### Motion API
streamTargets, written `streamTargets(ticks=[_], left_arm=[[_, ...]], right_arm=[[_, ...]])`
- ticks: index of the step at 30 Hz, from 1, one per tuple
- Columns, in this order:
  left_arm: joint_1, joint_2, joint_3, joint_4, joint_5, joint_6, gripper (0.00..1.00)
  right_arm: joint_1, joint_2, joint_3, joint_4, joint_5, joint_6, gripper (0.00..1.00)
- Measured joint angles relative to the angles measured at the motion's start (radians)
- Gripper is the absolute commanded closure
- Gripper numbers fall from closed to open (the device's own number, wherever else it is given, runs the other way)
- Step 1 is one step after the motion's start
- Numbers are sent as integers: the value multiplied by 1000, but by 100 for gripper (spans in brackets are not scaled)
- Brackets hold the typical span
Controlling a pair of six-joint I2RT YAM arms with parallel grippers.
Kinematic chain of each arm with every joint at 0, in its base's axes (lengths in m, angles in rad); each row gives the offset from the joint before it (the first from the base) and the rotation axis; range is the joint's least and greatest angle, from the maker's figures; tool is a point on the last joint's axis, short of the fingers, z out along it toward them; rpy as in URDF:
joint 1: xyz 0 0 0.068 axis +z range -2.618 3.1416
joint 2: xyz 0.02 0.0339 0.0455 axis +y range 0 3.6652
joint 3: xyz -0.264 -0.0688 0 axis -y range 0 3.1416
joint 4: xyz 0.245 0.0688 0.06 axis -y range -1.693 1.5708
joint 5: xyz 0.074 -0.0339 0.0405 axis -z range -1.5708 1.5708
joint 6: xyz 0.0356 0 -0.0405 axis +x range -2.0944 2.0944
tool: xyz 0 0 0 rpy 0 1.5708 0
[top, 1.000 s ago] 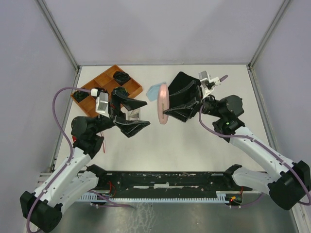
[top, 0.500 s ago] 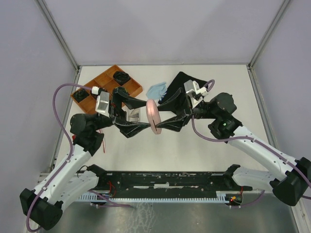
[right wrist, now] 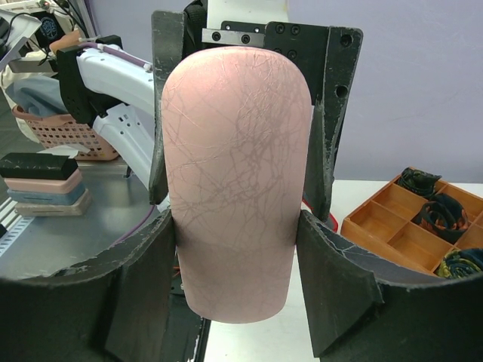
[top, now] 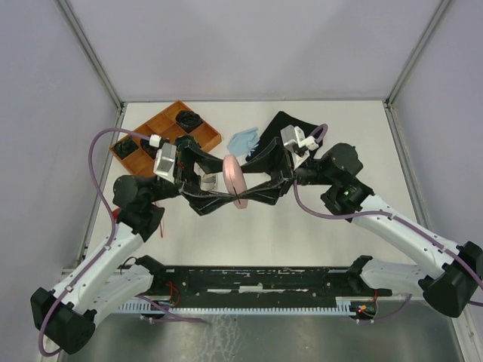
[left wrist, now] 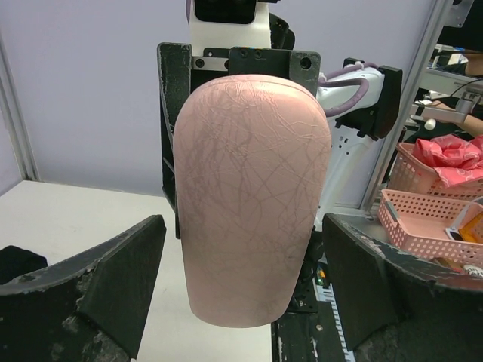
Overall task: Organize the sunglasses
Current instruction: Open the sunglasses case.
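The pink case (top: 235, 181) hung over the desk (top: 302, 226), apart from the tray (top: 202, 137). Both arms pointed inward: right jaws gripped it, left jaws gaped around it.

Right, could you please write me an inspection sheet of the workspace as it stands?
Surface: white table, no spills seen.
Job's things: sunglasses not identifiable; pale object under the left arm's fingers, unclear.
Clutter: pink case held in the air; brown tray holding dark coils; blue cloth; black fabric item.
Grippers: right gripper shut on pink case; left gripper open around its other end, not touching.
Cables: purple cable loops at left arm and right arm.
Surroundings: grey walls, metal frame posts; pink baskets beyond the table.
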Motion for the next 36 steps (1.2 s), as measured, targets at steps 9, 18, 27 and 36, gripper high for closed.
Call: streamTargets(ticks=[9, 18, 27, 36], left_arm=[[-8, 7, 2, -7, -1, 8, 60], [-9, -3, 11, -80, -13, 51, 82], [-6, -9, 60, -308, -215, 118, 76], [-5, 58, 98, -518, -444, 161, 27]], right_arm=[[5, -2, 4, -20, 24, -8, 100], [6, -32, 4, -113, 89, -45, 100], [11, -42, 82, -349, 351, -80, 100], [19, 42, 155, -556, 650, -58, 100]])
